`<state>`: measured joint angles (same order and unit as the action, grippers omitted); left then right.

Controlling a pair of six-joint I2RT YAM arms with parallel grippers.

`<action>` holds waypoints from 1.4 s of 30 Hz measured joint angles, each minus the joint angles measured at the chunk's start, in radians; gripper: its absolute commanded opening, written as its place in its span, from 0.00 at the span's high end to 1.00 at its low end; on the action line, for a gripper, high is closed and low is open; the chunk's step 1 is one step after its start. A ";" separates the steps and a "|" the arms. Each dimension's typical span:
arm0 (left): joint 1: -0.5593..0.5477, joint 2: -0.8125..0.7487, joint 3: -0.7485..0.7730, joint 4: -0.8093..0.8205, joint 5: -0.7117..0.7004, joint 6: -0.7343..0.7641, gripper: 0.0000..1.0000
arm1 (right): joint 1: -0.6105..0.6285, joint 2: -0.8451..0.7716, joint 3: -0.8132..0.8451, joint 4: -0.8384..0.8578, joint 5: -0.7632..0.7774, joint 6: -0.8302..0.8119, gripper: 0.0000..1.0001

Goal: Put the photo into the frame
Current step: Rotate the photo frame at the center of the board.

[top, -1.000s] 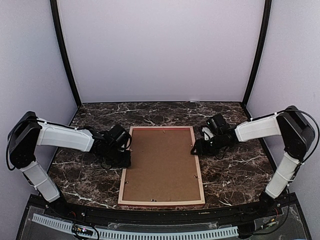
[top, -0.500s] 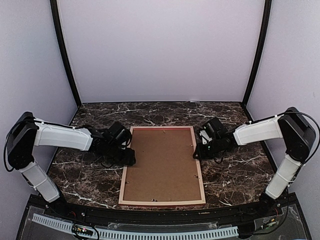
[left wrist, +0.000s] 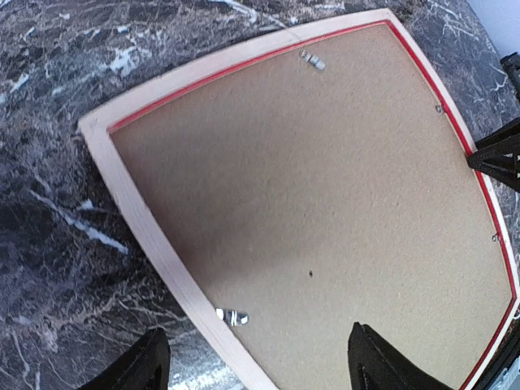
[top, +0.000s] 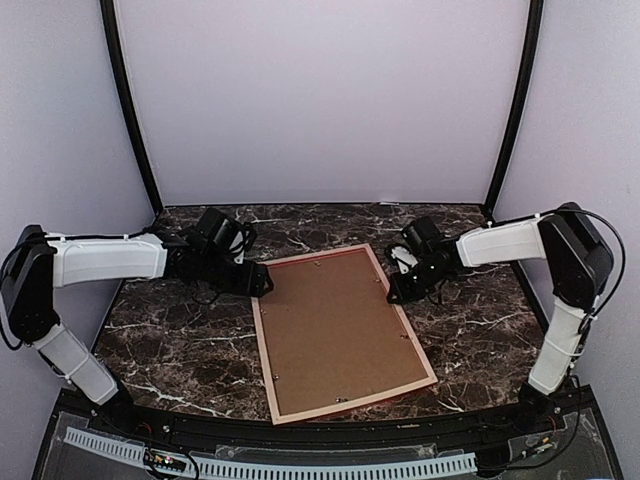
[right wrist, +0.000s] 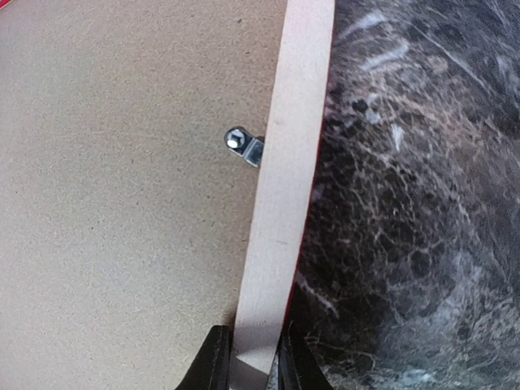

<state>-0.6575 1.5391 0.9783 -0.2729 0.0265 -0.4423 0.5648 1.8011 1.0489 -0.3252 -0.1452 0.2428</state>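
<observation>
Photo not in view. Frame lies face down mid-worktop, backing board in, long axis far-left to near-right. Right claw pinches its right rail near the far end. Left claw is spread wide at the far-left corner, gripping nothing.

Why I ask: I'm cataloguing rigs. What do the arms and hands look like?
The left arm and right arm both have white shell links between bulky black joints. A thin black cable loops outside the right arm's elbow. The left hand and right hand are black, each with two dark fingers.
</observation>
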 measured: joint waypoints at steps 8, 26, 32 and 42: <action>0.124 0.129 0.117 0.027 0.104 0.107 0.22 | -0.008 0.154 0.225 -0.119 -0.076 -0.238 0.82; 0.206 0.389 0.278 0.002 0.159 0.334 0.34 | -0.071 0.339 0.518 -0.293 -0.247 -0.418 0.36; 0.209 0.427 0.299 -0.013 0.166 0.372 0.48 | -0.080 0.217 0.407 -0.285 -0.230 -0.320 0.32; 0.211 0.438 0.310 -0.020 0.141 0.380 0.74 | -0.081 -0.021 0.204 -0.288 -0.090 -0.171 0.29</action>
<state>-0.4469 1.9766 1.2881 -0.2932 0.1673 -0.0620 0.4839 1.7805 1.2533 -0.6128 -0.2348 0.0719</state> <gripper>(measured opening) 0.312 0.698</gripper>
